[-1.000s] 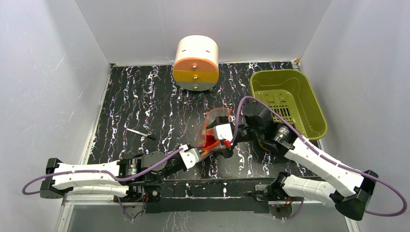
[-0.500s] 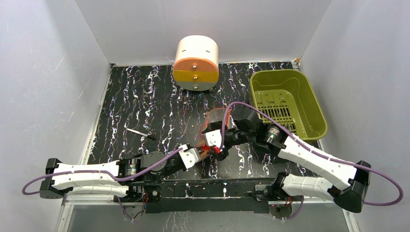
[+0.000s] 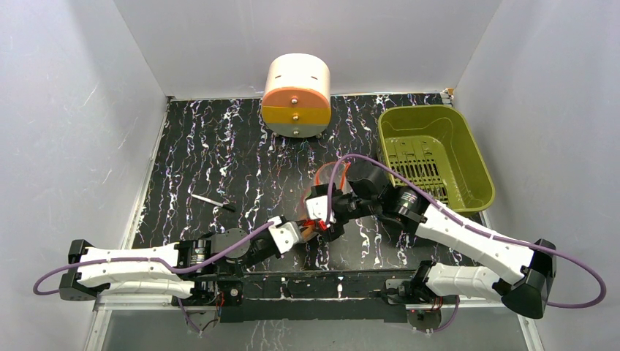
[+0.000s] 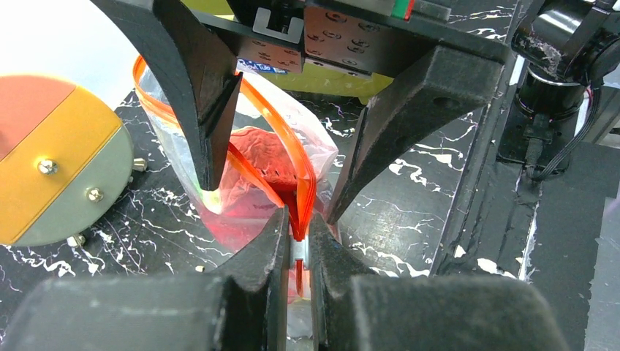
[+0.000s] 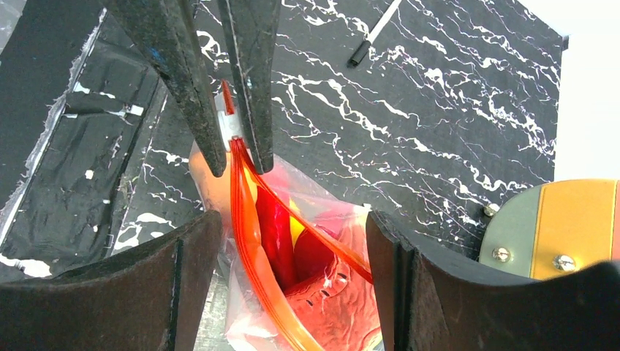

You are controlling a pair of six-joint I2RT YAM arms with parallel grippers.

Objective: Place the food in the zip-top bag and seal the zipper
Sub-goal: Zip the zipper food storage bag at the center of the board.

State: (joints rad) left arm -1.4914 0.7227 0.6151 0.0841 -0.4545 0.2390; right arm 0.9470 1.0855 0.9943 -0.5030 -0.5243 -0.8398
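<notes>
A white pen with a black cap (image 3: 212, 200) lies on the marbled table (image 3: 197, 139) at the left, well apart from everything else. The left gripper (image 4: 298, 235) has its jaws pressed together on the end of the zipper (image 5: 237, 197), at its white slider tab. Behind, a round cream box (image 3: 296, 95) with an orange-and-yellow front stands at the back wall. The zip-top bag (image 4: 311, 150) sits at table centre with its mouth gaping. It holds the food (image 5: 322, 292): red pieces and a yellow sliver, their kinds hard to tell through the crinkled plastic. The right gripper (image 5: 290, 219) straddles the bag, jaws spread. From above, the right arm hides most of the bag. An olive-green bin (image 3: 468, 157) with a slotted floor stands at the right.
</notes>
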